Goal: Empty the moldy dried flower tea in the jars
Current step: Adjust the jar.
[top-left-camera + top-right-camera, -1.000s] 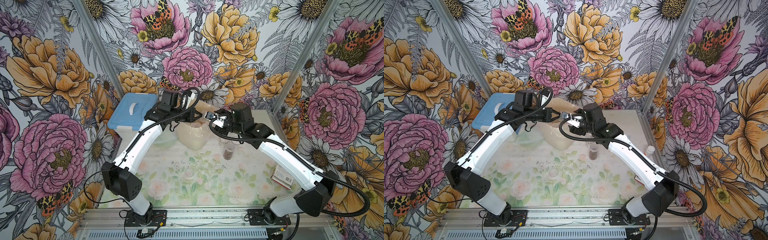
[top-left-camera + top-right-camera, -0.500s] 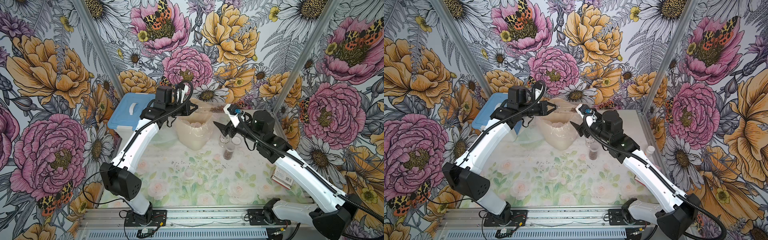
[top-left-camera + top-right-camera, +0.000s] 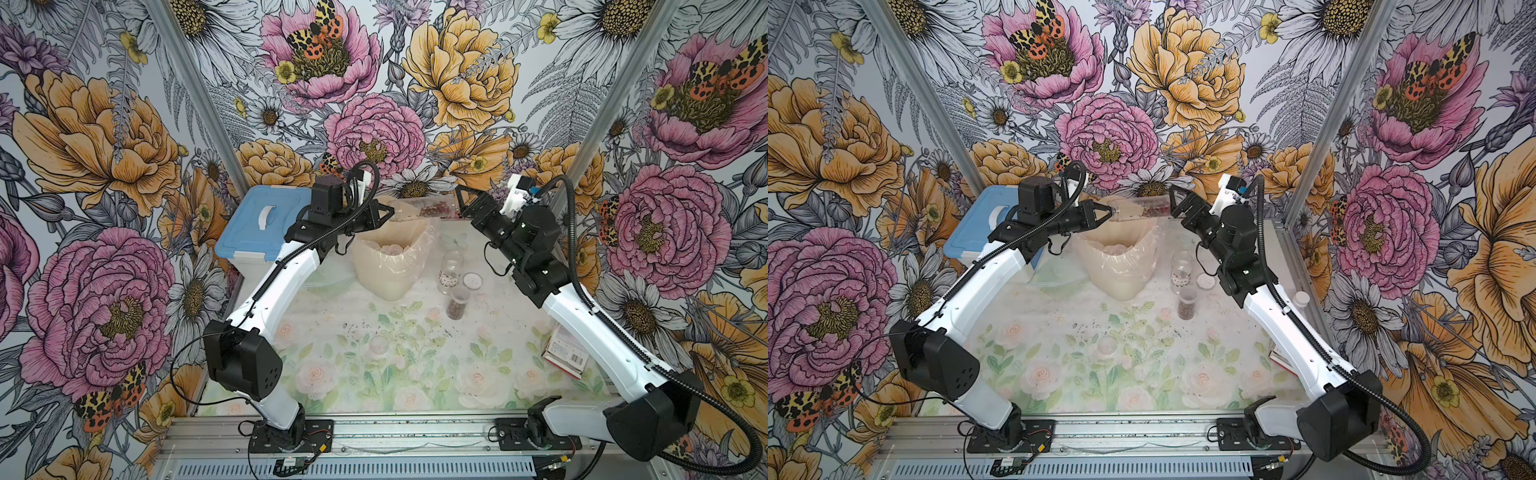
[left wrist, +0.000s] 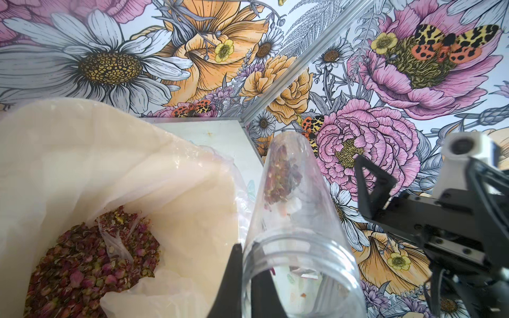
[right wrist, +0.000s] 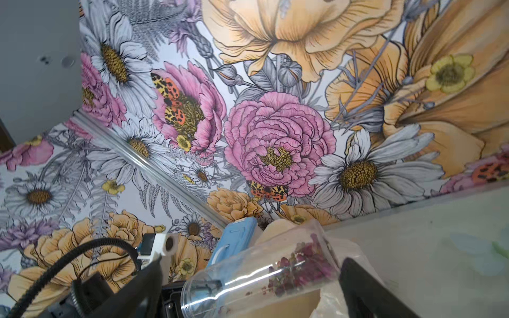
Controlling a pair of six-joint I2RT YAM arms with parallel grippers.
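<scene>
tea [image 3: 436, 210] sits deep in the level jar [image 3: 406, 212] — left gripper [image 3: 390, 214] clamps its rim, right gripper [image 3: 461, 203] spread wide.

Held jar [image 3: 409, 212]: lying sideways over the bagged bin [image 3: 386, 276]; reddish tea [image 3: 436, 211] at its 3 o'clock end.
Left gripper [image 3: 390, 214]: clamped on the jar's mouth, 9 o'clock end.
Right gripper [image 3: 460, 203]: jaws spread, just beside the jar's base.
Upright: labelled jar [image 3: 449, 272] and small tea-filled jar [image 3: 457, 303], at the bin's 3 to 4 o'clock.
</scene>
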